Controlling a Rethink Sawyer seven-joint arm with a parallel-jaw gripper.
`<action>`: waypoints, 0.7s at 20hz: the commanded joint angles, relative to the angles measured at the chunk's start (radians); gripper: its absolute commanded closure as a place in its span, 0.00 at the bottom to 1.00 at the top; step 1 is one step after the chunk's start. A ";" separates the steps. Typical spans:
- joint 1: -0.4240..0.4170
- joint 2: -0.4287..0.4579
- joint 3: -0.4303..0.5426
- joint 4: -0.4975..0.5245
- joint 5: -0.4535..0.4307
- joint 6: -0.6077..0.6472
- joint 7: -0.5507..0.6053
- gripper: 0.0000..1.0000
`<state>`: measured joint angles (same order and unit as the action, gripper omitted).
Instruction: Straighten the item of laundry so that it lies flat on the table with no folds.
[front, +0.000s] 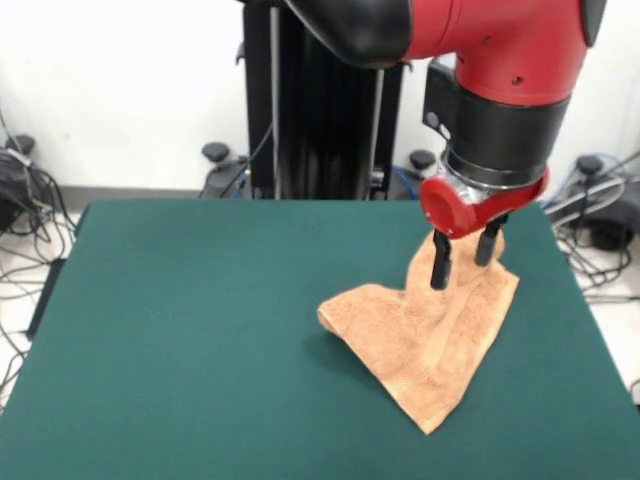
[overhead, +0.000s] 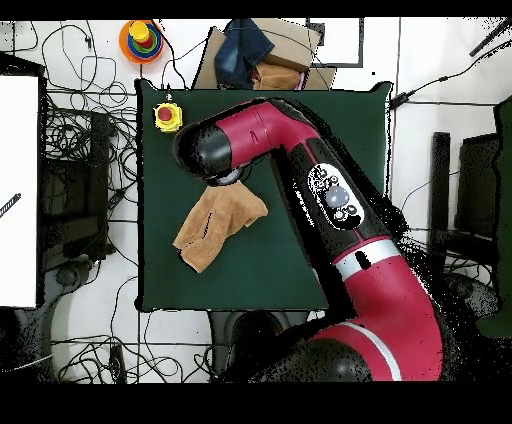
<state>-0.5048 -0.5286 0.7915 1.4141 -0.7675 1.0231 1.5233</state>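
Observation:
The item of laundry (front: 430, 335) is a light orange-tan towel lying crumpled on the right half of the dark green table (front: 200, 330). One part of it is pulled up into a peak, with creases running down from that peak to a pointed corner near the front edge. My gripper (front: 464, 262) stands at the peak with cloth bunched between its two black fingers (front: 441, 265), which are open. In the overhead view the towel (overhead: 212, 232) shows beside the arm's head, which hides the gripper there.
A yellow box with a red button (overhead: 167, 117) sits at one corner of the table (overhead: 170, 285). The red arm (overhead: 340, 215) crosses the table above it. Cables and stands lie on the floor around the table.

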 joint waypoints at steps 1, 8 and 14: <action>0.199 -0.116 -0.236 0.001 -0.263 -0.179 0.368 0.00; 0.235 -0.102 -0.283 -0.028 -0.249 -0.205 0.322 0.00; 0.288 -0.068 -0.316 -0.039 -0.209 -0.207 0.270 0.00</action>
<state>-0.2515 -0.6106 0.5890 1.3885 -0.9537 0.8449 1.5497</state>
